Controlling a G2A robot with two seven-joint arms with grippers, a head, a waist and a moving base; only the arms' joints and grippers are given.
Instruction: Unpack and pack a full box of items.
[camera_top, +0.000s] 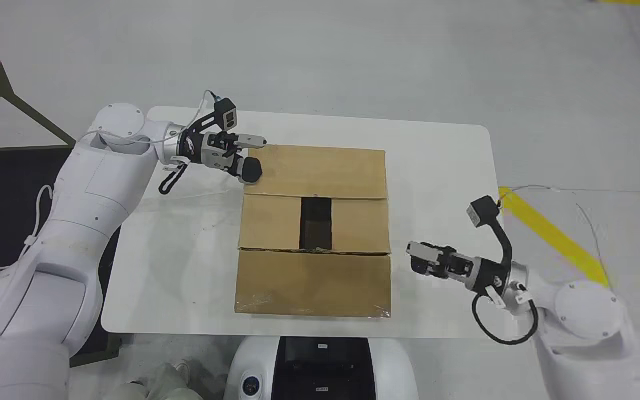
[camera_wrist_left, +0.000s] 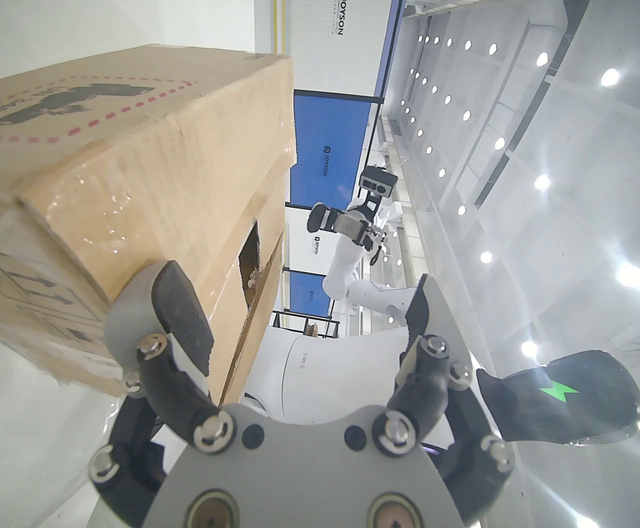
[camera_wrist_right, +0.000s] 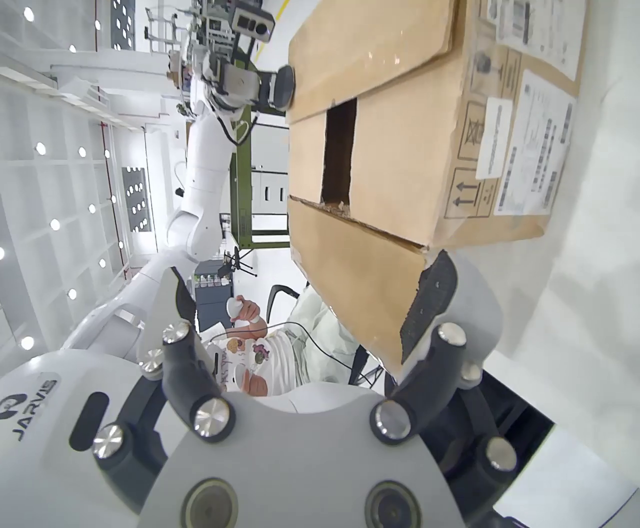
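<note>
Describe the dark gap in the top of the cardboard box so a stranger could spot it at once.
On the white table stands one brown cardboard box, closed on top. In the middle band of that top lies a narrow dark rectangular gap. It is the only black patch on the plain brown surface.

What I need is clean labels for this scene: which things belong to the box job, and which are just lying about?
Job: brown cardboard box, a dark slot in its top; left gripper, open at its far left corner; right gripper, open by its right side.
Just there: white table under the box; yellow floor stripe.
</note>
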